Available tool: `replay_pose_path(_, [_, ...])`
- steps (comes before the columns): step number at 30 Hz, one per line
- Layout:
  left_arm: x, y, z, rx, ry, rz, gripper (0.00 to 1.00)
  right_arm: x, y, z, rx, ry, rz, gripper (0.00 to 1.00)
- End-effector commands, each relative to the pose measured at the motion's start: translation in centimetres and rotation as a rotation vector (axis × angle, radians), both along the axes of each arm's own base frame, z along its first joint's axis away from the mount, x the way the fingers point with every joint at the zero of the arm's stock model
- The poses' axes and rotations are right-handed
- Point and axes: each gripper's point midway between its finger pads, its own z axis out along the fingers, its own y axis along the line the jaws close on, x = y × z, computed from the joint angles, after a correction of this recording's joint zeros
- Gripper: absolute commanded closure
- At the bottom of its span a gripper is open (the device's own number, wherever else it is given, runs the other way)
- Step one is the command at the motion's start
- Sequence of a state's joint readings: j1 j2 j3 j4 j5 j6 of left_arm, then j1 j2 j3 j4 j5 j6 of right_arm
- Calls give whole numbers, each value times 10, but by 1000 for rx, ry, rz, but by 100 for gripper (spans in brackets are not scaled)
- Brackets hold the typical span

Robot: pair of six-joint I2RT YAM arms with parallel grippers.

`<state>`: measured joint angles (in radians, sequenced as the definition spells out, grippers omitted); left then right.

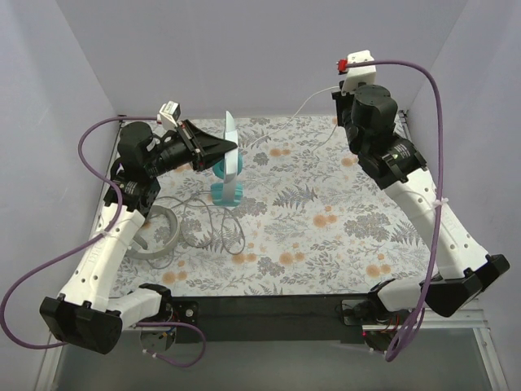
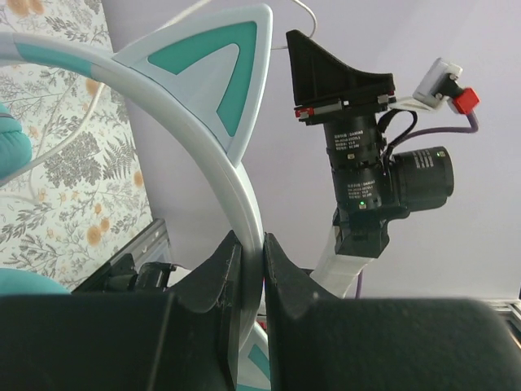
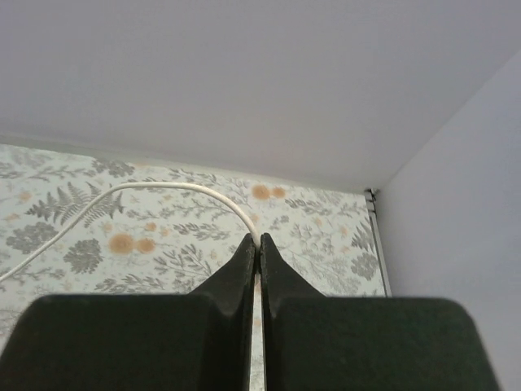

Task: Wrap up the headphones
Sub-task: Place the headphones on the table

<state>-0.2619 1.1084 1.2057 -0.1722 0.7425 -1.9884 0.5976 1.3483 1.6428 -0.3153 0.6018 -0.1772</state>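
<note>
Toward the far left of the floral tabletop (image 1: pixel 326 204), your left claw (image 2: pixel 251 248) is clamping narrowly on the pale headband of the teal headphones (image 1: pixel 226 192). The pair is held upright in the air, with its teal ear cups well clear of the tabletop and the band rising edge-on to the overhead camera. Through the left wrist camera you are looking along that band, and a teal-filled cat-ear shape is sticking out of it just above the fingers. Your right claw (image 3: pixel 259 242) is hanging raised near the far right corner, well apart from the pair, and its jaws are pinching shut on a thin white cable (image 3: pixel 163 187). That cable is arcing away to the left over the tabletop and seems to be running back toward the teal pair, though it is too thin in the overhead view to follow all the way. Nearer your left arm's base, the white-grey headphones (image 1: pixel 159 232) are lying flat on the tabletop, and their thin grey cable (image 1: pixel 213 228) is sprawling in loose loops just beside them, between them and the teal ear cups.
</note>
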Motion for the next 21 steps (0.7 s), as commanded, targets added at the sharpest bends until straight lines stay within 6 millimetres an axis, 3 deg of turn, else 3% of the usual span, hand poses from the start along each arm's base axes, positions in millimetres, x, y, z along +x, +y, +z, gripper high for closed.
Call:
replay_pose_path(1, [-3, 5, 17, -9, -90, 9, 100, 1, -30, -9, 49, 53, -107, 99])
replay_pose_path(10, [14, 12, 2, -6, -81, 46, 100, -3, -76, -51, 143, 136, -207, 99])
replay_pose_path(13, [14, 13, 15, -46, -136, 33, 100, 0, -78, -83, 144, 217, -217, 99])
replay_pose_path(15, [9, 11, 25, -72, -192, -11, 100, -1, -67, -111, 166, 281, -172, 98])
replay_pose_path(18, [6, 8, 32, -136, -208, -55, 100, -5, -47, -137, 202, 341, -73, 67])
replay_pose_path(19, [5, 7, 33, -159, -193, -69, 100, -8, -43, -138, 214, 343, -51, 40])
replay_pose_path(21, [3, 6, 35, -191, -226, -94, 100, -11, -27, -137, 249, 345, 41, 24])
